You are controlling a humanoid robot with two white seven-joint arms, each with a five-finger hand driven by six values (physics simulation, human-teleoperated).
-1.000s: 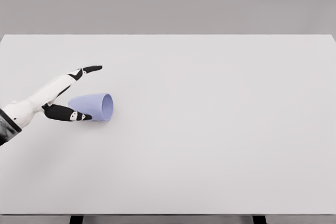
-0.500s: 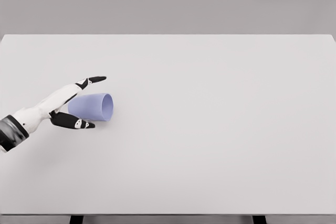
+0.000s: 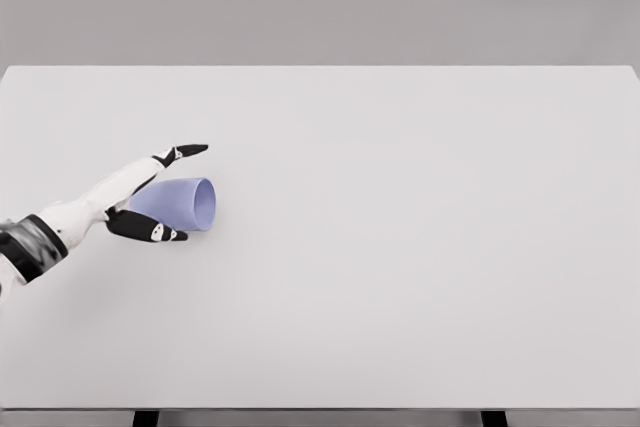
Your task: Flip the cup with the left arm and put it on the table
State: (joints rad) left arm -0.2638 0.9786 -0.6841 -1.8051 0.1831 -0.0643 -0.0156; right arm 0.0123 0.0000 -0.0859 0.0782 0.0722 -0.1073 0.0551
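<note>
The table has a smooth, matt white top without grain or pattern. The cup looks like pale lilac plastic, smooth and softly matt. The left hand appears hard white plastic with slightly glossy black finger segments.

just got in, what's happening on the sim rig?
The left hand is reaching around a light blue cup that lies on its side on the white table, mouth facing right. Its fingers are spread on either side of the cup's base end, not closed on it. The cup is not yet lifted or flipped. The right arm is out of view.
</note>
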